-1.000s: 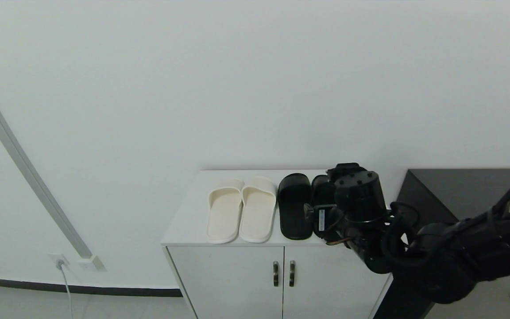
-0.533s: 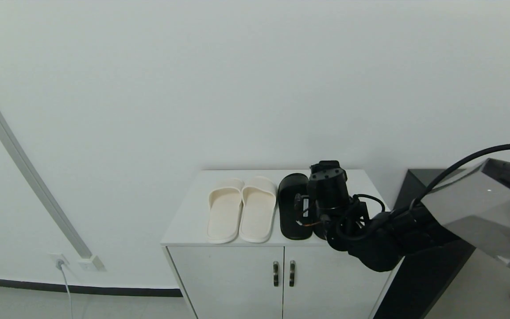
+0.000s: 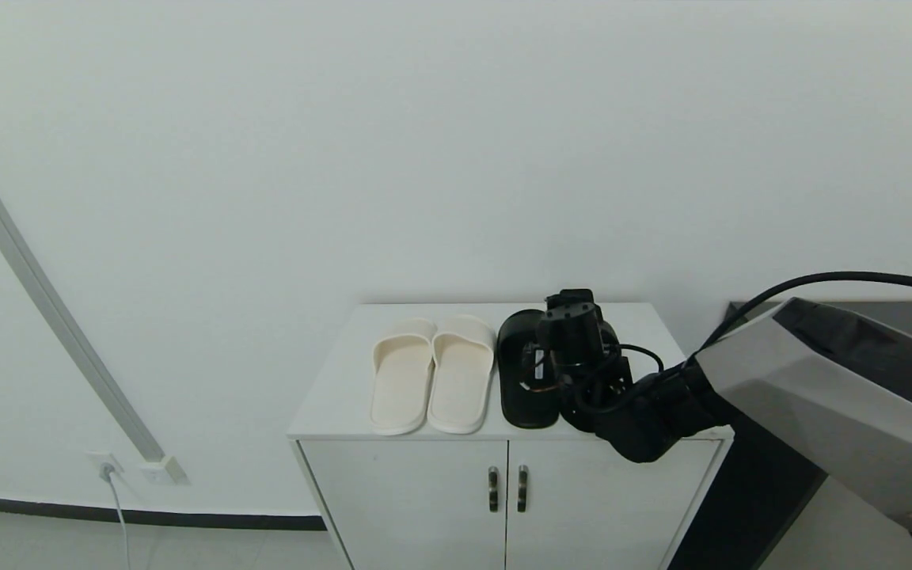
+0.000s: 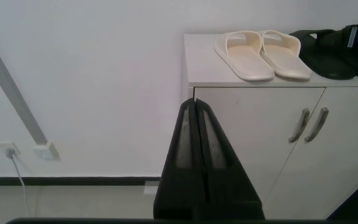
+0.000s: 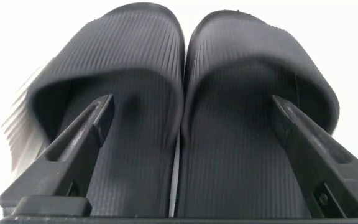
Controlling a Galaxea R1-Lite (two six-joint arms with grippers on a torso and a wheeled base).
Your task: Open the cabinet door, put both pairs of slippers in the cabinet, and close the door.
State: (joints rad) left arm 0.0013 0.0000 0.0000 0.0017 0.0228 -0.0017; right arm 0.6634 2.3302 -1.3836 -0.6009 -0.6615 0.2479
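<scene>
Beneath parted jaws of the right gripper [image 5: 191, 102] lie black slippers [image 5: 135, 68].

We see a white cabinet [image 3: 328, 405] with dark handles [image 3: 493, 488]. On the cabinet, the cream slippers [image 3: 432, 376] are plain and unpatterned, while the black slippers [image 5: 123, 68] carry fine ribbing across straps and soles.

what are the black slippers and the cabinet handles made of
Black slippers: probably soft moulded rubber or foam, matte, judging by the fine ribbing across the straps and the rounded one-piece edges. Cabinet handles: likely metal, dark with a slight sheen, given the slim curved bars catching light.
</scene>
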